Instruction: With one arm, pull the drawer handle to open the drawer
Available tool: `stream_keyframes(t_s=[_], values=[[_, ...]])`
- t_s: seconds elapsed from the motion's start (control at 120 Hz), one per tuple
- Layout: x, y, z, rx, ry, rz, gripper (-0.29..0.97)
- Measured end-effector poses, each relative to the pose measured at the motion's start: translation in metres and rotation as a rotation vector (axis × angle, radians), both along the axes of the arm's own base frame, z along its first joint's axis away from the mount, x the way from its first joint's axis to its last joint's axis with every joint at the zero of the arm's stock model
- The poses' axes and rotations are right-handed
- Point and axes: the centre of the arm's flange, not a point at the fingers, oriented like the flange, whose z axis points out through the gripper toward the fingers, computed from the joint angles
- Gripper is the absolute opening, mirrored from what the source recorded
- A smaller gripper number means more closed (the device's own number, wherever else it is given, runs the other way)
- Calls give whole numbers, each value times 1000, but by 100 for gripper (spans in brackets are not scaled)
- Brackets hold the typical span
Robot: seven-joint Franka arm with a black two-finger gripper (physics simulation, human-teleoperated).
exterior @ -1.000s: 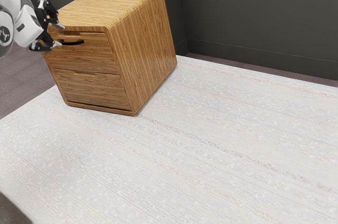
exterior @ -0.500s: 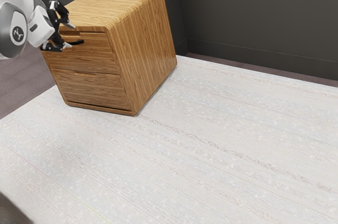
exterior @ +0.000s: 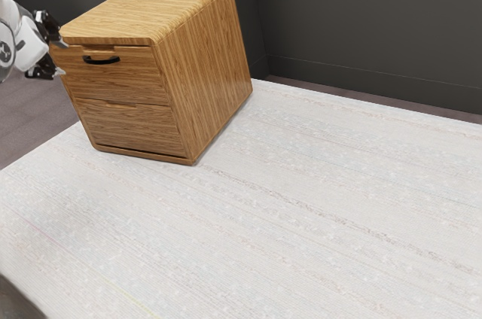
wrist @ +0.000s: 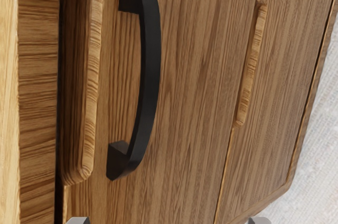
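Change: gripper has drawn back to the left, off the drawer handle; half a second ago its fingers stood at the handle's left end.
Arm: white arm enters at the exterior view's left edge, level with the top drawer.
Gripper: fingers spread, one above the other, nothing between them; it sits just left of the cabinet's front left edge, apart from the handle.
Fingertips: two grey fingertips show at the wrist view's edge, set wide apart and clear of the wood.
Drawer handle: black curved bar, both ends fixed to the top drawer front, near its upper edge and left of its middle; the wrist view faces it closely.
Top drawer: front lies in line with the lower drawer front in the exterior view.
Lower drawer: lower drawer sits directly below and bears a wooden pull strip.
Cabinet: wooden cabinet stands upright at the table's far left.
Table: pale grained table reaches near and right.
Wall: dark wall stands behind.
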Motion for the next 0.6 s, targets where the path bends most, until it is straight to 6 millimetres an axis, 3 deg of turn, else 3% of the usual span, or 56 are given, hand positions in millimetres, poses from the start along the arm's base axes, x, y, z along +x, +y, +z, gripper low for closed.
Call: stream_keyframes(t_s=[0.2, 0.342, 0.433, 0.6], values=[[8, 1, -3, 2, 1, -2, 35], [25, -16, -7, 1, 5, -37, 35], [26, -17, -7, 1, 5, -39, 35], [34, -16, -22, -7, 26, -43, 35]])
